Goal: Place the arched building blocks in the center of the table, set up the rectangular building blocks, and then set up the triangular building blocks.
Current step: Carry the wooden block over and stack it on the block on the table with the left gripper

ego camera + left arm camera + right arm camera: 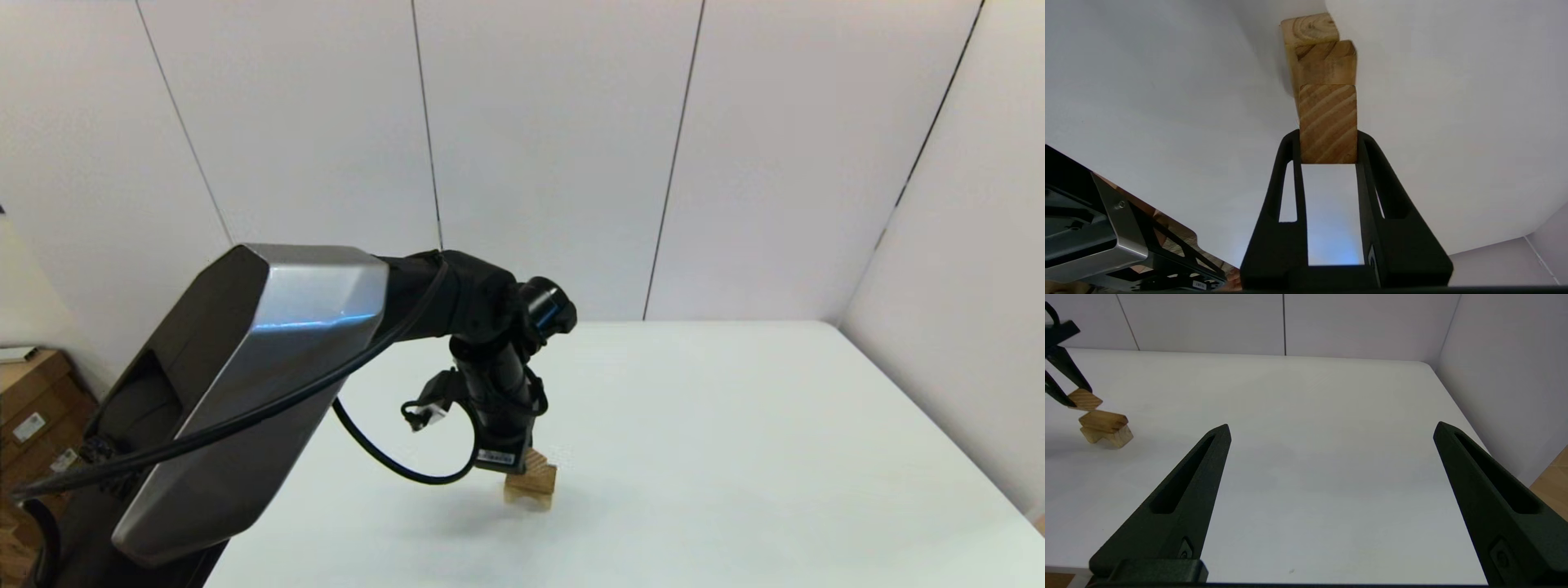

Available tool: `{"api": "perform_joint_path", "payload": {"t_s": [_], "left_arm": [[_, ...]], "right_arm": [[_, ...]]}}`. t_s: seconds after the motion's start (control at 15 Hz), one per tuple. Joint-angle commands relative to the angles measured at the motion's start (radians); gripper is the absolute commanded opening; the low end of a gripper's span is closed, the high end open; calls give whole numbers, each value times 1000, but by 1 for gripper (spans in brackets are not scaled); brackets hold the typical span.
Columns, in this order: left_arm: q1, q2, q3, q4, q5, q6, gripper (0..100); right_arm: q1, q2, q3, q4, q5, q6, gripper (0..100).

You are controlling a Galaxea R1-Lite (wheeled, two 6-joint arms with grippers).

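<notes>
- My left gripper is clamped on the triangular building block, one black finger pressed against each side of it.
- In the right wrist view, that block sits a little above the stack, with a thin gap under it; I cannot tell from the other views whether it touches.
- The triangular block is a small wooden wedge, and its face shows bold diagonal stripes of grain.
- Below it lies the rectangular building block, a solid, flat, light-brown wooden cuboid, resting across the top of the arched building block.
- The arched block is pale wood and stands on the table; only part of it shows from under the rectangular block.
- In the head view the stack stands toward the near middle of the table, a little to my left.
- The table is smooth and white, with a rounded far corner.
- My left arm reaches in from the left, its silver and black forearm angled up and its black wrist bent straight down over the blocks, with a black cable looping beside it.
- My right gripper hovers well apart from the stack, over bare table, its two long black fingers spread wide and holding nothing.
</notes>
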Motion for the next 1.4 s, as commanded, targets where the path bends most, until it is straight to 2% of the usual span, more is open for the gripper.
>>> {"api": "perform_joint_path", "payload": {"t_s": [0.07,1.4], "left_arm": [[-13,17,0,-7,0,-12,0],[-11,40,-5,-14,20,-3,0]], "right_arm": [[0,-2,0,0,0,-1,100],[0,-2,0,0,0,-1,100]]}}
